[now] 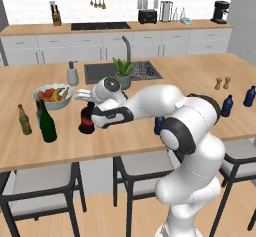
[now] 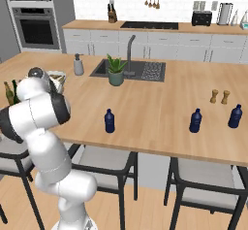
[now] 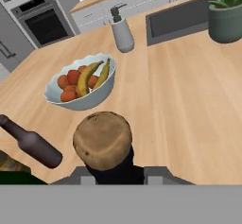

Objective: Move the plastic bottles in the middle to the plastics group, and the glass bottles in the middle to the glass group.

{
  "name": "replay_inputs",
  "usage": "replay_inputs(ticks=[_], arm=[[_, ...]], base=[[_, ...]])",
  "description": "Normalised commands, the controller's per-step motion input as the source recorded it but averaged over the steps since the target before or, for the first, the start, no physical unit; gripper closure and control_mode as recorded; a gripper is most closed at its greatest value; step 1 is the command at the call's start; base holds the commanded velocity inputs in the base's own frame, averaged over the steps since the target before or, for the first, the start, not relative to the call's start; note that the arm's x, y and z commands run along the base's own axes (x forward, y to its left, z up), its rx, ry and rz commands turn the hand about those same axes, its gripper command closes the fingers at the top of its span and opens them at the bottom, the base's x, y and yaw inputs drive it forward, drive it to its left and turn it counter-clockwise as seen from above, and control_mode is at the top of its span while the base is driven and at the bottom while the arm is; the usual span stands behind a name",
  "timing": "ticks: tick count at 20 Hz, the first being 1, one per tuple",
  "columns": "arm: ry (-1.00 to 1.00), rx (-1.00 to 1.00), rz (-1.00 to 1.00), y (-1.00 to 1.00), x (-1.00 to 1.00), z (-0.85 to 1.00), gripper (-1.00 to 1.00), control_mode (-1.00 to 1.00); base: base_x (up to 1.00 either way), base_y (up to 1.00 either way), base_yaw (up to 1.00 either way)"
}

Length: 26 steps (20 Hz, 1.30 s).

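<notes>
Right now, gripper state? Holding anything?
Gripper: shut on the squat black bottle, gripped at its neck just below the cork.

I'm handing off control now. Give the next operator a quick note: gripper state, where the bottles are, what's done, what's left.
Gripper: shut on the squat black bottle, at the counter's left end.
Green wine bottle stands there already, beside the two beer bottles.
Middle blue plastic bottle stands alone near the front edge; the plastics pair is at the right end.
Done: wine bottle placed.
Left: release the black bottle by the beer bottles, then move the blue bottle to the pair.
</notes>
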Motion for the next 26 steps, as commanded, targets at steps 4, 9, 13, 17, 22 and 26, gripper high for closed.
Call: replay_inputs(ticks=[4, 9, 13, 17, 22, 26], arm=[[0.00, 0.03, 0.00, 0.66, 0.08, -0.17, 1.00, -1.00], [0.00, 0.00, 0.00, 0.62, 0.07, -0.21, 1.00, -1.00], [0.00, 0.00, 0.00, 0.49, 0.08, -0.33, 1.00, -1.00], [0.00, 0.00, 0.00, 0.44, 0.20, -0.34, 1.00, -1.00], [0.00, 0.00, 0.00, 0.34, 0.26, -0.26, 1.00, -1.00], [0.00, 0.00, 0.00, 0.19, 0.11, -0.24, 1.00, -1.00]], base=[[0.00, 0.00, 0.00], [0.00, 0.00, 0.00], [0.00, 0.00, 0.00], [0.00, 0.00, 0.00], [0.00, 0.00, 0.00], [0.00, 0.00, 0.00]])
